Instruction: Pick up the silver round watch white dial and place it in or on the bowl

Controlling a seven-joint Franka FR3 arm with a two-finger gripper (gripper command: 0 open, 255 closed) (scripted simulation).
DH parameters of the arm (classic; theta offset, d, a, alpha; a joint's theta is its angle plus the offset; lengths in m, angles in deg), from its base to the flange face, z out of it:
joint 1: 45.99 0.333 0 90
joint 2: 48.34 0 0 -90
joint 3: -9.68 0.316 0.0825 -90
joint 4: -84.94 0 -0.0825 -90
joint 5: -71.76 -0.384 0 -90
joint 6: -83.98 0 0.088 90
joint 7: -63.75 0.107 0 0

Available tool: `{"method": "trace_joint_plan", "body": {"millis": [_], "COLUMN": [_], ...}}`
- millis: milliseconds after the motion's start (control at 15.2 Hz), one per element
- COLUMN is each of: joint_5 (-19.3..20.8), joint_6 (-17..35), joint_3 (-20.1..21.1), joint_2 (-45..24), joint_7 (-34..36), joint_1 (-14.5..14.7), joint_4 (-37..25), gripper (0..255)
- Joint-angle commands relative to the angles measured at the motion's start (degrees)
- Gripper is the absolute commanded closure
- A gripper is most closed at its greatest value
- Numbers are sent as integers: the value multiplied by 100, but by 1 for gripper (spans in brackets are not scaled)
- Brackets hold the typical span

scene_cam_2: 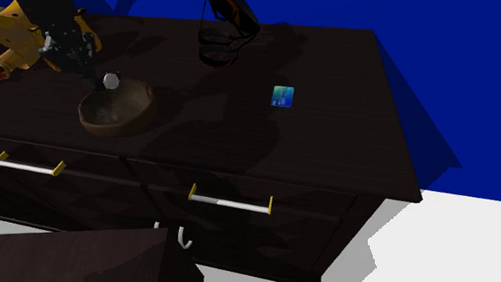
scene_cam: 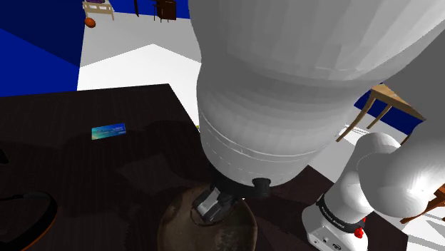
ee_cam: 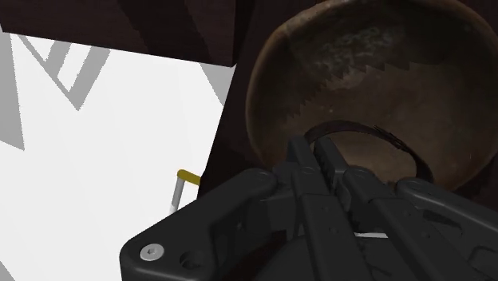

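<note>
Gripper (scene_cam: 227, 191) sits low in the shoulder view's bottom centre, over the brown bowl (scene_cam: 178, 222). Its fingers are drawn nearly together, pinching the dark strap (ee_cam: 375, 132) of the watch (scene_cam_2: 110, 80). The watch is off the dresser (scene_cam_2: 341, 62). In the second exterior view its round silver case hangs just above the bowl (scene_cam_2: 143, 101) at upper left, apparently not touching it, well apart from the blue card (scene_cam_2: 282, 96). Likely handling: light. The case is stiff and slick and its face is easily scratched, while the strap is limp, so the case dangles and may swing. The strap near the case looks like the steadiest hold, since the smooth round case could slip between the fingers. The long axis runs along the strap, from the gripper (ee_cam: 313, 149) down to the case, slanting toward the second exterior view's lower right. The strap loops over the bowl (ee_cam: 359, 56). Which way the dial faces cannot be told.
</note>
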State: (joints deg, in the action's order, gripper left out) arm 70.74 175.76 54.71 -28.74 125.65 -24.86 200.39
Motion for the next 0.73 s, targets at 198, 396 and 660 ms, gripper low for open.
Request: {"method": "trace_joint_plan", "body": {"millis": [198,396,660], "joint_5": [-10,-6,-6], "joint_6": [393,642,642], "joint_3": [70,118,118], "joint_2": [-33,-69,-69], "joint_7": [81,136,136], "joint_1": [16,20,20], "joint_4": [370,594,594], "gripper": [255,255,255]}}
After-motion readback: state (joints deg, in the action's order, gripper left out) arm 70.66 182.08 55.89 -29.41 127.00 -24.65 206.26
